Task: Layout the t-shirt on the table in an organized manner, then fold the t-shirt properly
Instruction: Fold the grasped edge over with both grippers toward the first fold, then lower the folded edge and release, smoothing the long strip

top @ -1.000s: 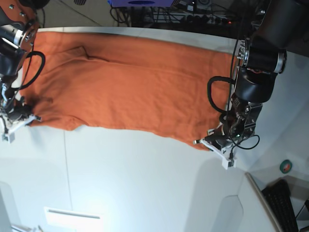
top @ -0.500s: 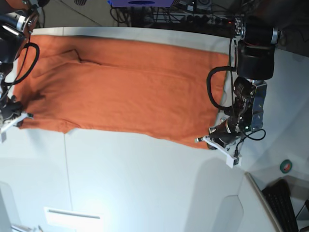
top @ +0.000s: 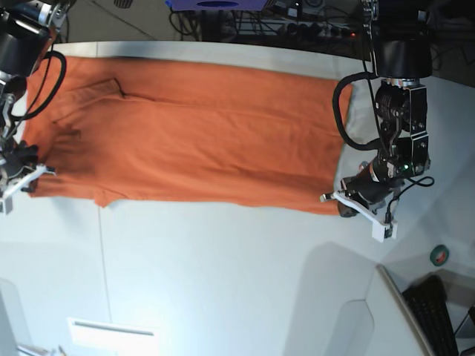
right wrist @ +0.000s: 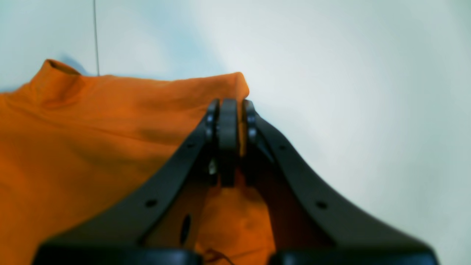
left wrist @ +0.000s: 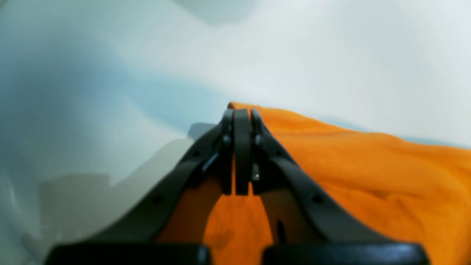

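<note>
base view, white table (top: 223, 274), orange t-shirt (top: 200, 133) spread, left gripper (top: 349, 202) and right gripper (top: 16, 178) pinching its corners

T-shirt (top: 193, 133) lies spread flat on table (top: 223, 282), long axis running left-right in base view, filling the far half; near half of table is bare w/ seam line running front-back near the left. Left gripper (top: 355, 204) sits at shirt's near-right corner in base view, right gripper (top: 18, 182) at near-left corner, well apart, one at each end of the near edge. Left wrist cam: cloth corner (left wrist: 243, 106) sits betw the fingers, rest of shirt trails right. Right wrist cam: corner (right wrist: 235, 81) at the fingertips, shirt trails left. Roll of tape (top: 440, 254) off right of table, beyond left gripper.
</note>
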Controlling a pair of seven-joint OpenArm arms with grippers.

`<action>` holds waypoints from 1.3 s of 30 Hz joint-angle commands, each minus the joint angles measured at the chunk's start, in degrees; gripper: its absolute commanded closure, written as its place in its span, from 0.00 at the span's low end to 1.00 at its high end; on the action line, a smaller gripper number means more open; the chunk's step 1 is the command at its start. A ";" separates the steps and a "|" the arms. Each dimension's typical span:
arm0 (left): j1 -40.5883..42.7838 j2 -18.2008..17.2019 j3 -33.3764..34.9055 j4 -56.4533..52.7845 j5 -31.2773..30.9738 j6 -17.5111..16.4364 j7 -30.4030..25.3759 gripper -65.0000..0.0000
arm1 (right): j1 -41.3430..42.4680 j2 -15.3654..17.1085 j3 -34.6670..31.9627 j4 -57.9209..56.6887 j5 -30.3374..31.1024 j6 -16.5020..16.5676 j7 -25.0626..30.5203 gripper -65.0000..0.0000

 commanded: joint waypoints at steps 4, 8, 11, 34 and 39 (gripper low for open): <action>2.03 -0.39 -0.28 4.24 -0.53 -0.10 -1.09 1.00 | -2.10 0.76 0.19 5.64 0.43 0.09 1.44 1.00; 4.05 -1.53 -0.37 6.44 -0.53 -0.10 2.08 1.00 | -4.12 0.76 0.36 7.31 0.43 0.09 1.08 1.00; 5.28 -1.62 -2.48 8.28 -0.53 -0.10 6.38 1.00 | -6.14 1.02 0.28 7.40 0.43 0.09 1.08 1.00; 18.55 -3.29 -4.24 19.36 -0.09 -0.10 16.49 1.00 | -16.69 0.67 0.54 15.84 0.43 0.09 -4.89 1.00; 18.55 -3.11 -3.89 19.36 0.00 -0.10 16.41 1.00 | -17.66 -0.21 0.54 15.84 0.43 0.09 -4.98 1.00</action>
